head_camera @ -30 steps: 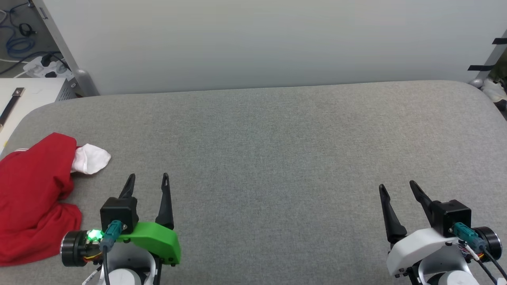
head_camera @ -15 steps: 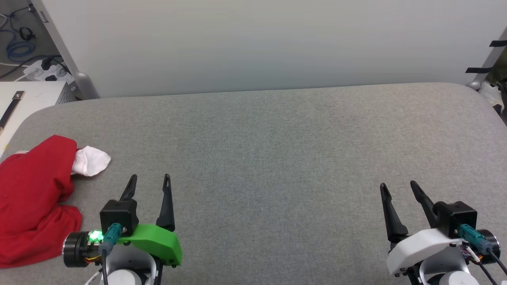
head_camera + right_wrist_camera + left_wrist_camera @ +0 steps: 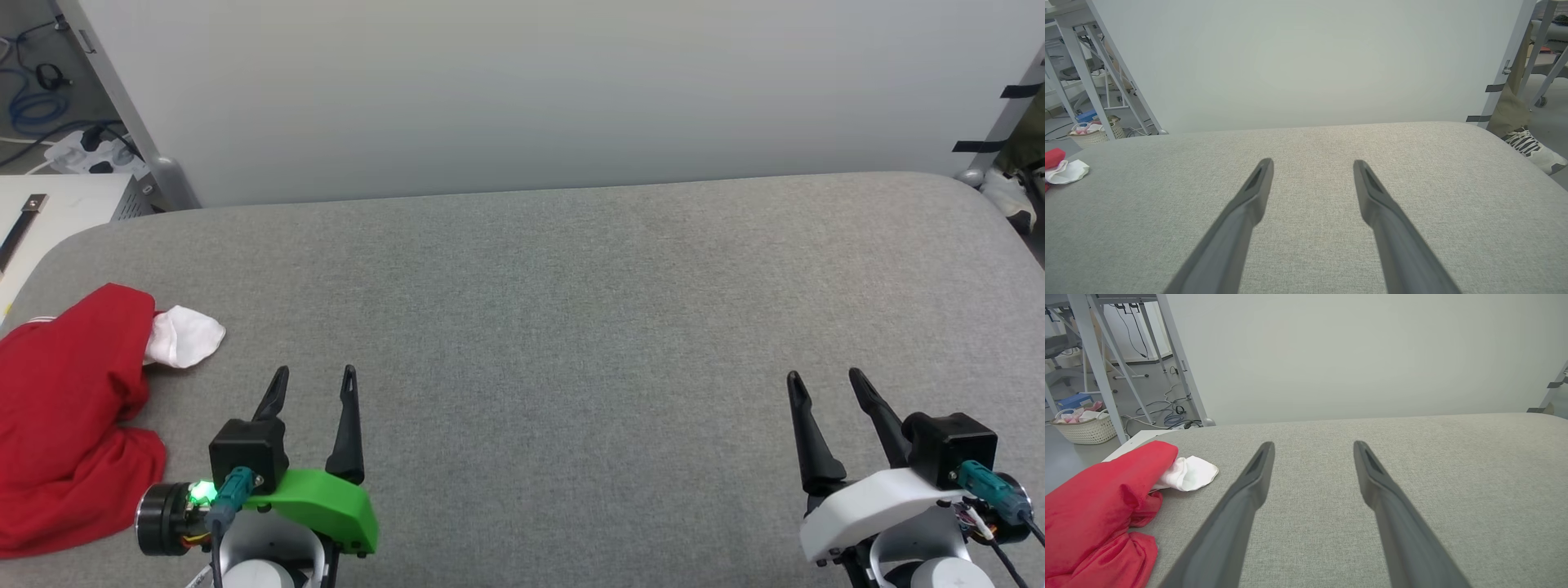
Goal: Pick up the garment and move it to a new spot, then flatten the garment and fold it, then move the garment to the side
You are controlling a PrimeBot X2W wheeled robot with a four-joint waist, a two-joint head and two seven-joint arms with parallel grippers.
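The garment [image 3: 69, 416] lies in a crumpled heap at the far left edge of the grey fabric-covered counter [image 3: 571, 327], partly cut off by the head view's left border. Most of it is plain red cloth, bunched into soft rolls with a deep fold across its middle. One white sleeve [image 3: 184, 339] sticks out from under the heap's far end and lies flat on the counter. A thin pale strip of trim shows at the heap's upper left edge. No lettering or number faces the cameras.

In the left wrist view the garment [image 3: 1098, 510] fills the lower left corner, and the white sleeve [image 3: 1188, 477] lies just past it. In the right wrist view only a red scrap [image 3: 1053, 157] and the sleeve [image 3: 1067, 171] show at the left edge.

The left hand [image 3: 315, 371] hovers near the garment, to its right and apart from it. Its two dark fingers are spread and hold nothing, and the same gap shows in its own wrist view [image 3: 1313, 445].

The right hand [image 3: 824, 376] is well apart from the garment, at the lower right, with its fingers likewise spread and empty [image 3: 1313, 162].

A pale wall panel [image 3: 531, 90] stands behind the counter. A woven basket [image 3: 1086, 428] sits on the floor to the left, and a striped sneaker [image 3: 1533, 149] shows past the counter's right end.
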